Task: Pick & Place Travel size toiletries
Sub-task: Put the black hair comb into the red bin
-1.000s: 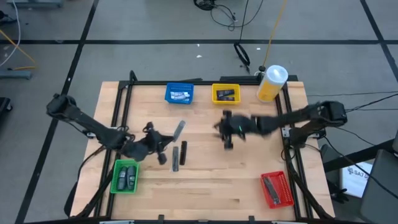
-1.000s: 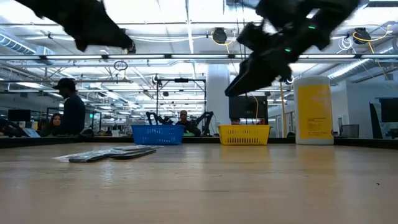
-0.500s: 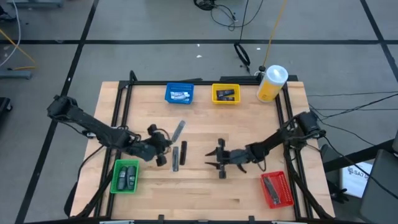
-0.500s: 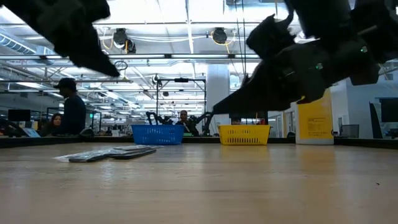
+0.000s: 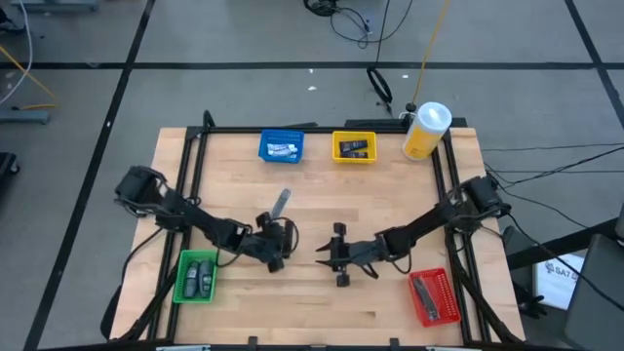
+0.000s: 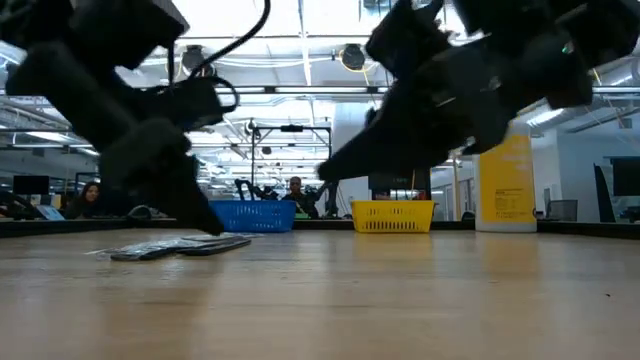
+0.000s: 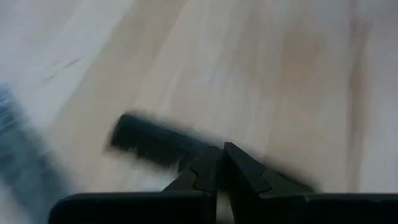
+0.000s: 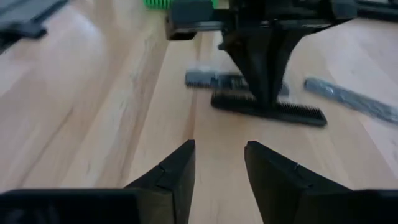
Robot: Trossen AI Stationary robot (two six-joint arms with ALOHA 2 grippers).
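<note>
Two dark combs lie flat side by side left of the table's middle: a black one and a greyer one, both also seen in the low view. A silver sachet lies just beyond them. My left gripper is shut and slants down, its tips right at the black comb. My right gripper hovers open to the combs' right, pointing at them, nothing between its fingers. My left gripper comes down from above with its shut fingertips at the middle of the black comb, which lies flat on the table. I cannot tell whether the tips touch the comb.
A blue bin and a yellow bin stand at the far edge, with a big yellow bottle at the far right. A green bin sits near left and a red bin near right. Bare wood lies along the near middle.
My left gripper has dropped and gone toward the table's right, down onto the dark combs, staying shut. My right gripper has swung from the table's far middle toward the near edge, sunk lower, then crept left toward the combs. The combs and sachet have stayed put.
</note>
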